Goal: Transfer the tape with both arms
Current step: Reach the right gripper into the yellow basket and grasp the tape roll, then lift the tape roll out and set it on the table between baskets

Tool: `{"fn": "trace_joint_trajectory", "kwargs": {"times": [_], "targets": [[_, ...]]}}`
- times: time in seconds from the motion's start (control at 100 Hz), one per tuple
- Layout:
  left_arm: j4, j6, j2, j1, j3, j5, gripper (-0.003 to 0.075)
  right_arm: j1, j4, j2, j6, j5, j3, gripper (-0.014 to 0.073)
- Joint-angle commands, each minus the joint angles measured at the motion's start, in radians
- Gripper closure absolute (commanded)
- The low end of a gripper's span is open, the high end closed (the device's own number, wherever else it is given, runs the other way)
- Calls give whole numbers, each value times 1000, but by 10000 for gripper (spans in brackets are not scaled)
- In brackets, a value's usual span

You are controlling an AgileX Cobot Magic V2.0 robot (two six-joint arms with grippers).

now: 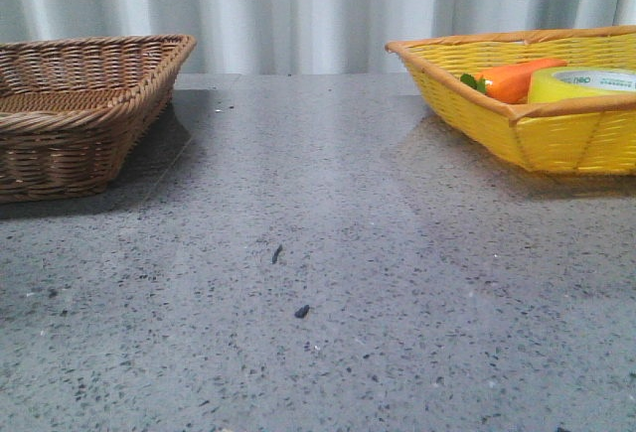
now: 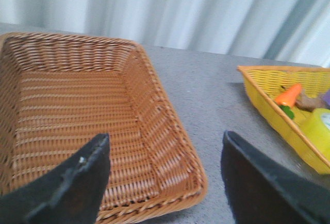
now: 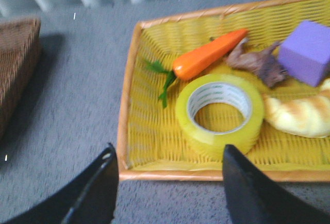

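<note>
The tape (image 3: 219,113), a wide translucent yellow roll with a white core, lies flat in the yellow basket (image 3: 129,110) beside an orange carrot (image 3: 209,54). In the front view the tape (image 1: 581,84) shows over the basket's near rim (image 1: 556,114), at the right. It also shows in the left wrist view (image 2: 318,128). My right gripper (image 3: 167,154) is open and empty, above the basket's near rim, short of the tape. My left gripper (image 2: 165,141) is open and empty above the near corner of the brown basket (image 2: 77,105). Neither gripper shows in the front view.
The brown wicker basket (image 1: 79,104) stands at the left and holds nothing I can see. The yellow basket also holds a purple block (image 3: 307,51), a bread roll (image 3: 299,116) and a brown crumpled thing (image 3: 255,59). Grey speckled table (image 1: 318,253) lies between the baskets.
</note>
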Motion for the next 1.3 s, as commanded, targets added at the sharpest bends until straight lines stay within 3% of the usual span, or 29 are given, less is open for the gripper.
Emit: {"fn": "trace_joint_trajectory", "kwargs": {"times": [0.0,0.18,0.43,0.7,0.78,0.9,1.1,1.29], "targets": [[-14,29,17,-41,-38,-64,311,32,0,150,-35,81,-156,195],[-14,31,19,-63,-38,-67,318,49,-3,468,-35,260,-367,195],[-20,31,19,-63,-38,-45,318,49,-18,767,-35,260,-495,195],[-20,31,19,-63,-38,15,318,49,-80,865,8,219,-500,200],[-20,31,19,-63,-38,11,318,49,-82,865,8,196,-500,292],[-20,31,19,-63,-38,9,318,49,-84,846,8,191,-500,664],[-20,31,19,-63,-38,7,318,49,-84,717,8,184,-569,645],[-20,31,19,-63,-38,-17,318,113,-38,625,8,156,-810,645]]}}
